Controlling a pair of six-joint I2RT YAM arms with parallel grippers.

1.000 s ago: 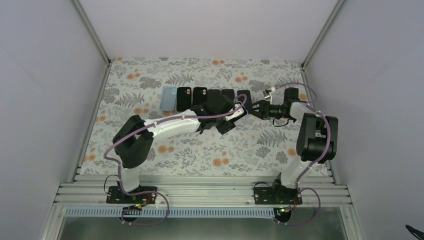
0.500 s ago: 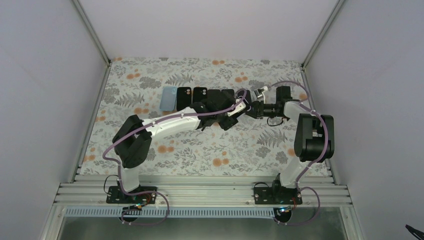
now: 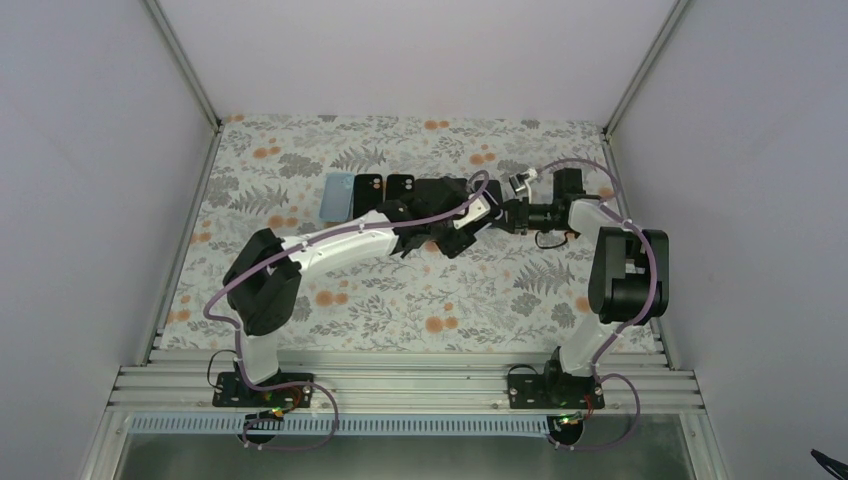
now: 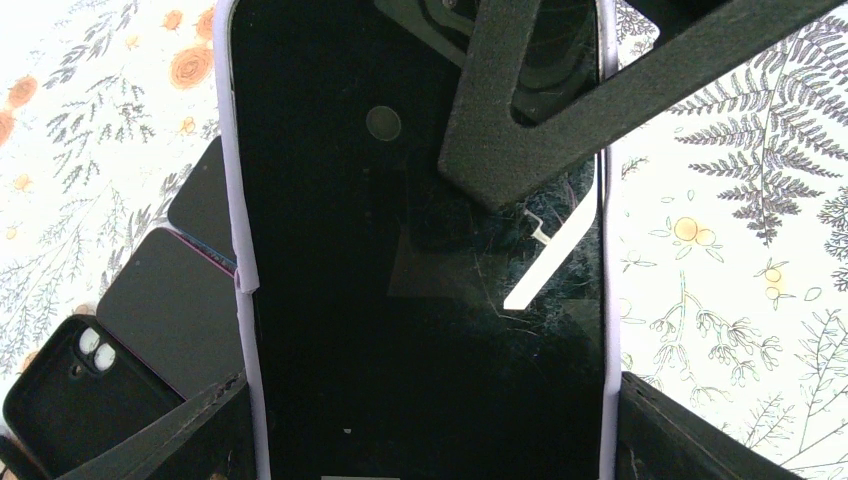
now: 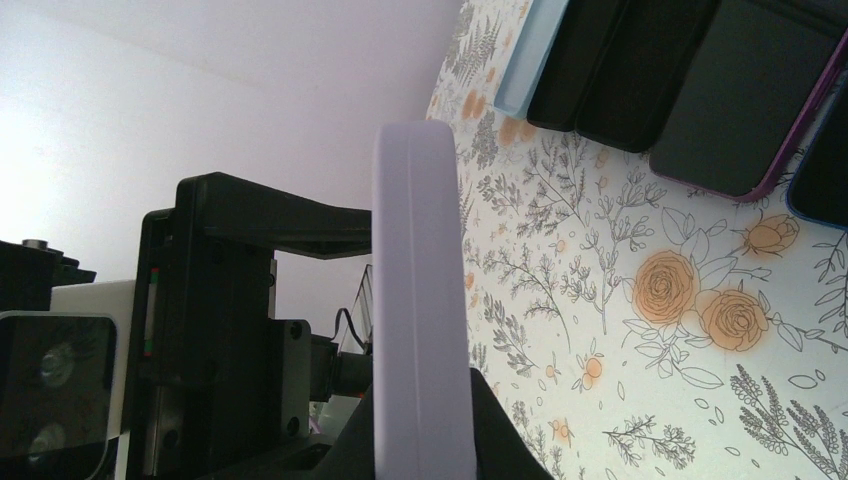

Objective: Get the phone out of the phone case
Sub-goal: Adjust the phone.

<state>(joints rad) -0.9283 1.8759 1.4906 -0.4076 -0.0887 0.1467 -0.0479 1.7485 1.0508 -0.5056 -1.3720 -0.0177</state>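
Observation:
A phone (image 4: 400,300) with a black screen sits in a lilac phone case (image 4: 243,220), lifted off the table. My left gripper (image 4: 430,420) clamps it across its width, one jaw pressed on each long side. My right gripper (image 5: 420,420) is shut on the far end of the case (image 5: 418,300), which shows edge-on between its fingers. One of the right fingers (image 4: 520,130) lies over the top of the screen. In the top view the two grippers (image 3: 455,225) (image 3: 497,213) meet at the case (image 3: 479,211) near the back centre.
A row of other phones and cases lies along the back of the floral mat: a light blue case (image 3: 337,196), black cases (image 3: 368,195) (image 3: 401,190), and dark phones (image 5: 740,90). A black case with camera holes (image 4: 80,400) lies just left of the held phone.
My right gripper has moved in toward the left gripper and shut on the end of the case. The left arm has raised the held phone slightly.

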